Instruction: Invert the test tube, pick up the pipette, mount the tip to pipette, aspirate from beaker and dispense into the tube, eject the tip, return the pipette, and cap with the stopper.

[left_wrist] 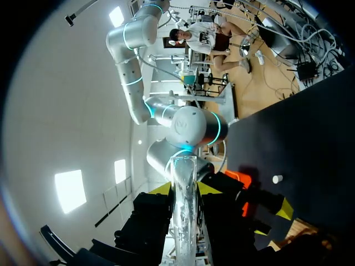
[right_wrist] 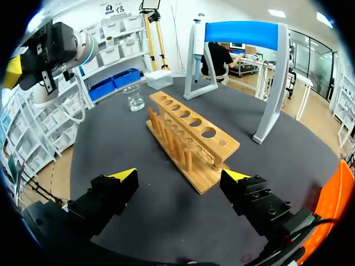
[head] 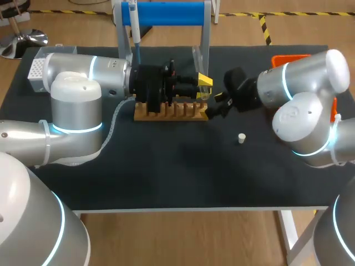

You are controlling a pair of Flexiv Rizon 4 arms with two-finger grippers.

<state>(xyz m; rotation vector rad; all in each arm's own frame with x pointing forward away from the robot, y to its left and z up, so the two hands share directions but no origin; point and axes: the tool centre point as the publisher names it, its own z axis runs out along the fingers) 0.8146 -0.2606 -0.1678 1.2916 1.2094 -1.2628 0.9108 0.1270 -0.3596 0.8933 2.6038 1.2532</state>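
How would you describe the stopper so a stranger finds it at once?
Start at the wooden rack in the middle of the black table. Past its right end, toward the front edge, the stopper sits alone. It is the only small white piece there.

At the middle of the head view, the upper part of the wooden rack (head: 177,111) is covered by the left gripper (head: 204,83). At upper right, the orange tray (head: 288,57) is largely hidden by the right arm (head: 302,83). In the left wrist view, the test tube (left_wrist: 183,210) is cut off by the picture's edge at its gripper end
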